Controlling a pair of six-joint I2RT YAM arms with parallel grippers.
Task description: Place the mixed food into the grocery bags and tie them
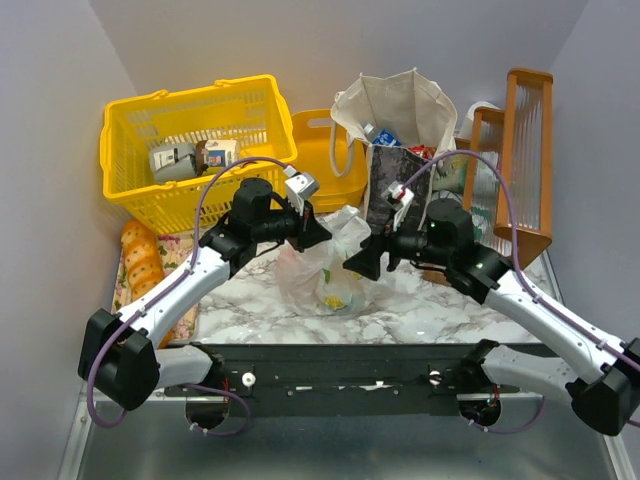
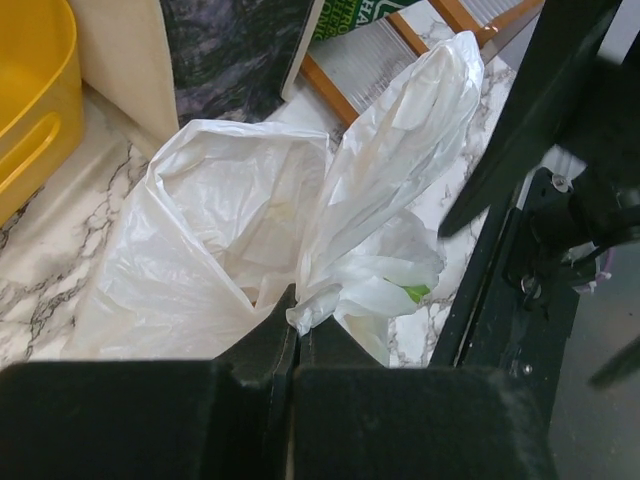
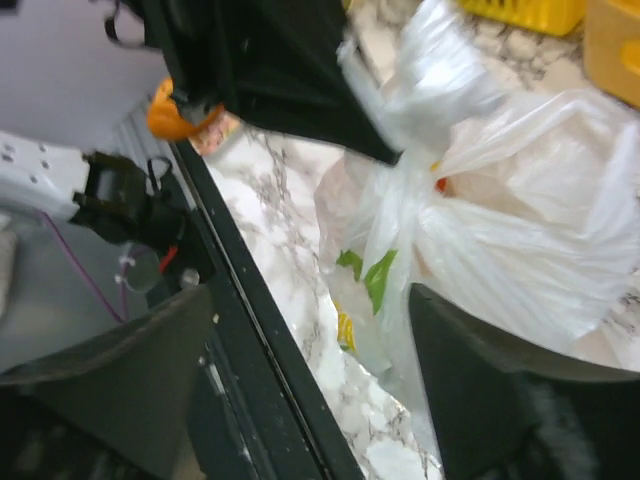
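Note:
The thin white plastic bag [image 1: 325, 268] with yellow-green prints stands on the marble table between both grippers. My left gripper [image 1: 318, 236] is shut on a twisted strip of the bag's top; in the left wrist view the gripper [image 2: 297, 310] pinches that strip, with the bag [image 2: 200, 230] spread out beyond it. My right gripper [image 1: 358, 262] is open; in the right wrist view the gripper [image 3: 310, 330] has its jaws wide apart beside the bag [image 3: 520, 230], holding nothing. The beige canvas tote [image 1: 395, 110] stands behind, with a bottle top [image 1: 383, 136] showing inside it.
A large yellow basket [image 1: 190, 110] with cartons is at the back left, and a smaller yellow tub [image 1: 322, 135] stands behind the bag. A wooden rack [image 1: 525, 150] stands at the right. Bread loaves [image 1: 140, 258] lie at the left edge. The black frame rail [image 1: 350, 365] runs along the front.

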